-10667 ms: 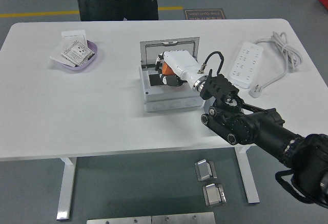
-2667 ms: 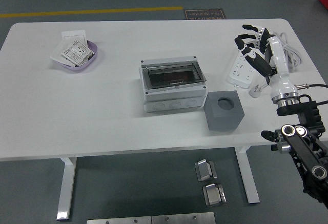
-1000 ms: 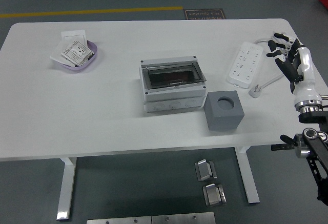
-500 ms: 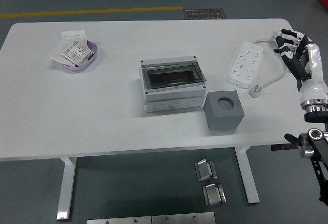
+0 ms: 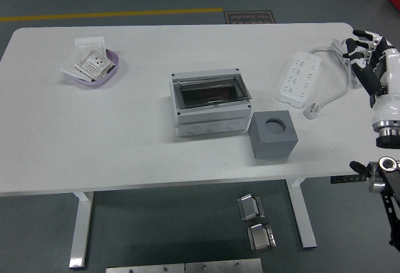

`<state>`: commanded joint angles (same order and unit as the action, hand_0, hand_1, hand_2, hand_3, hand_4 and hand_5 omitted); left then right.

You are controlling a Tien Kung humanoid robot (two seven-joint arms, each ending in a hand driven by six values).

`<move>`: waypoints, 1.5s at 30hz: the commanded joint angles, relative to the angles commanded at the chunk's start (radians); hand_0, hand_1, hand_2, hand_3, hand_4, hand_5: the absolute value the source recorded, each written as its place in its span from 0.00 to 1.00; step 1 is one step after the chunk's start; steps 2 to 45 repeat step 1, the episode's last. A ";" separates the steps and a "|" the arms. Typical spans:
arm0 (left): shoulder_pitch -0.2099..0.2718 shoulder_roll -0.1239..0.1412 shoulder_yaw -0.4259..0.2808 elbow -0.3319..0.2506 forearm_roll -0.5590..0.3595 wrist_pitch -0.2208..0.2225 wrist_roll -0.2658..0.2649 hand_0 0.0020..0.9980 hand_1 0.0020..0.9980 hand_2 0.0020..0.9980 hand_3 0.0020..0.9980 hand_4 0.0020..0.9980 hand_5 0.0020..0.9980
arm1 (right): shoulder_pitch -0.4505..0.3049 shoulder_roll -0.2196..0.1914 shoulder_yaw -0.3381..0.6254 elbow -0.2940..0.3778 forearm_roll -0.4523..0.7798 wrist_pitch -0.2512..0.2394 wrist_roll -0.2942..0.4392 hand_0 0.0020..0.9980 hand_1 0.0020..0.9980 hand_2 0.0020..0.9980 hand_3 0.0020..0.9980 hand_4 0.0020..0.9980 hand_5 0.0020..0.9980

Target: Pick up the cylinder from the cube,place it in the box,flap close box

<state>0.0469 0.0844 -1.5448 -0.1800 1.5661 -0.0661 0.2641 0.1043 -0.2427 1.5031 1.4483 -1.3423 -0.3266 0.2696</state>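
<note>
A grey junction box (image 5: pixel 210 105) stands at the table's middle with its clear flap lid shut. The cylinder is not visible; something dark shows faintly under the lid. A grey cube (image 5: pixel 271 134) with an empty round hole in its top stands just right of the box, near the front edge. My right hand (image 5: pixel 369 54) is at the table's far right edge, raised, fingers spread and holding nothing. The left arm is out of view.
A white power strip (image 5: pixel 299 77) with its cable (image 5: pixel 340 53) lies at the right back. A purple bowl (image 5: pixel 95 68) with paper packets sits at the left back. Metal plates lie on the floor below the table.
The box lid, open with my hand inside 10.7 s ago, is now shut and the person has left. In the last second my right hand moved further right, away from the table.
</note>
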 joint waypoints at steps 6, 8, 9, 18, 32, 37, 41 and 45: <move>0.001 -0.001 0.000 0.000 0.000 0.000 0.001 0.68 0.68 0.59 0.65 0.63 0.40 | -0.002 0.001 0.006 0.001 0.001 0.000 0.000 0.61 0.46 0.59 0.65 0.78 0.56; 0.001 -0.001 0.000 0.000 0.000 0.000 0.001 0.68 0.68 0.59 0.65 0.63 0.40 | -0.002 0.001 0.006 0.001 0.001 0.000 0.000 0.61 0.46 0.59 0.65 0.78 0.56; 0.001 -0.001 0.000 0.000 0.000 0.000 0.001 0.68 0.68 0.59 0.65 0.63 0.40 | -0.002 0.001 0.006 0.001 0.001 0.000 0.000 0.61 0.46 0.59 0.65 0.78 0.56; 0.001 -0.001 0.000 0.000 0.000 0.000 0.001 0.68 0.68 0.59 0.65 0.63 0.40 | -0.002 0.001 0.006 0.001 0.001 0.000 0.000 0.61 0.46 0.59 0.65 0.78 0.56; 0.001 -0.001 0.000 0.000 0.000 0.000 0.001 0.68 0.68 0.59 0.65 0.63 0.40 | -0.002 0.001 0.006 0.001 0.001 0.000 0.000 0.61 0.46 0.59 0.65 0.78 0.56; 0.001 -0.001 0.000 0.000 0.000 0.000 0.001 0.68 0.68 0.59 0.65 0.63 0.40 | -0.002 0.001 0.006 0.001 0.001 0.000 0.000 0.61 0.46 0.59 0.65 0.78 0.56; 0.001 -0.001 0.000 0.000 0.000 0.000 0.001 0.68 0.68 0.59 0.65 0.63 0.40 | -0.002 0.001 0.006 0.001 0.001 0.000 0.000 0.61 0.46 0.59 0.65 0.78 0.56; 0.001 -0.001 0.000 0.000 0.000 0.000 0.001 0.68 0.68 0.59 0.65 0.63 0.40 | -0.002 0.001 0.006 0.001 0.001 0.000 0.000 0.61 0.46 0.59 0.65 0.78 0.56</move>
